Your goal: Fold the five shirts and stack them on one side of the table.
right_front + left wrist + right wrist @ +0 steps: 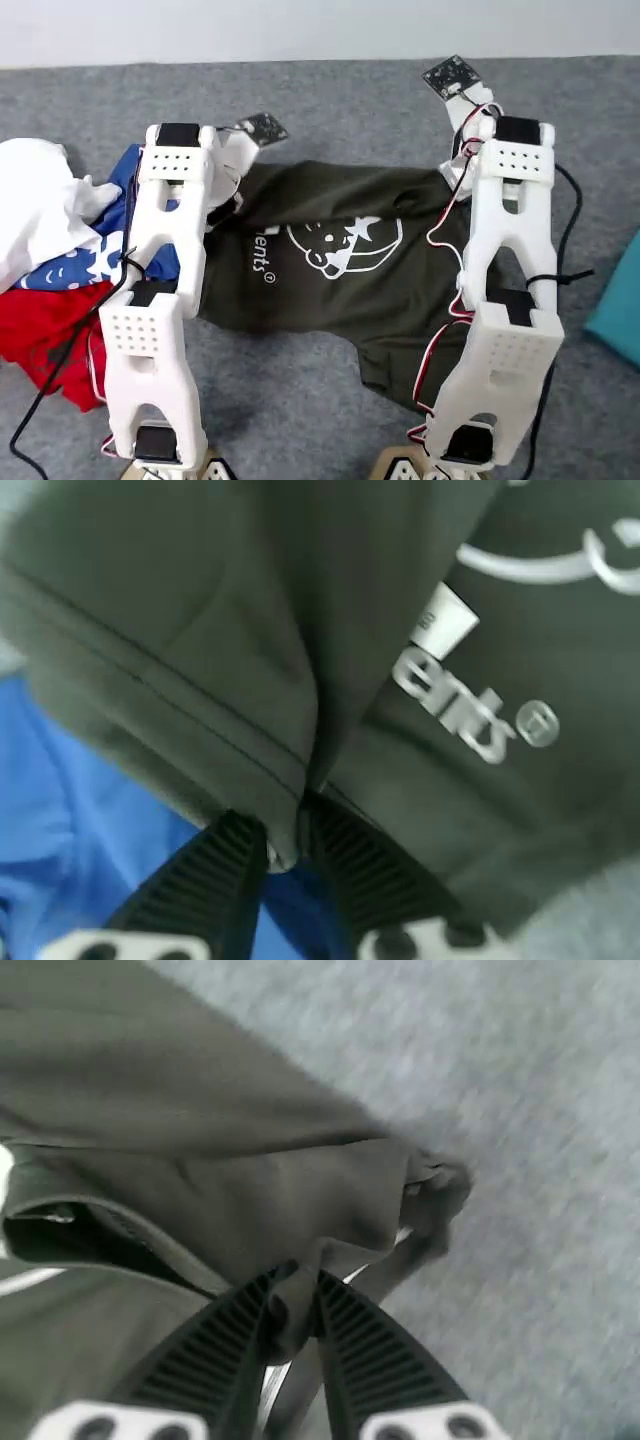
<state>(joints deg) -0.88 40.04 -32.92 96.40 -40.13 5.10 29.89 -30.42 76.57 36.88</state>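
Note:
A dark olive shirt (340, 270) with a white print lies spread on the grey table between the two arms. My left gripper (285, 852) is shut on the olive shirt (300, 660) at its hem, over blue cloth. My right gripper (295, 1320) is shut on a pinched fold of the olive shirt (200, 1160) near its collar. In the high view the left arm (165, 270) stands at the shirt's left edge and the right arm (505, 270) at its right edge.
A heap of a white shirt (35, 210), a blue shirt (90, 262) and a red shirt (45, 325) lies at the left. A teal cloth (618, 310) shows at the right edge. The grey table (330, 100) is bare along the back.

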